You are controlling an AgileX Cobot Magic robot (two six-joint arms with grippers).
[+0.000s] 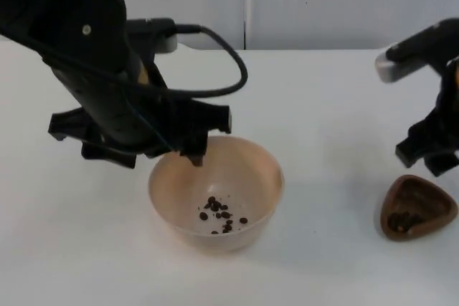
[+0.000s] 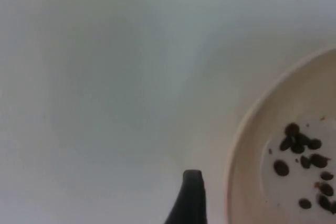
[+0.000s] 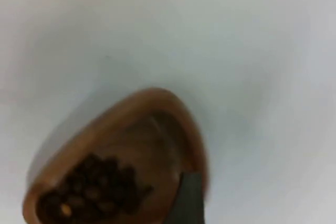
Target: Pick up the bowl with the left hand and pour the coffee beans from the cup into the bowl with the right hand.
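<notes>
Left gripper (image 1: 192,150) hangs at the upper-left rim of the bowl (image 1: 215,191), one black fingertip hanging just outside the wall; it is part open and does not hold the rim yet. We see the bowl at the lower centre of the top view, seemingly resting on the white table (image 1: 323,105), with a small scatter of coffee beans (image 1: 219,214) on its floor. Right gripper (image 1: 428,154) sits at the right edge, just above the brown wooden cup (image 1: 416,207), which lies at the lower right and holds a dark clump of beans; its fingers stand part open. Our worry is the coming grip on the thin rim: a shallow hold could let the bowl tip or slip on lifting and spill the beans. Bowl and cup lie well apart, with nothing between them.
</notes>
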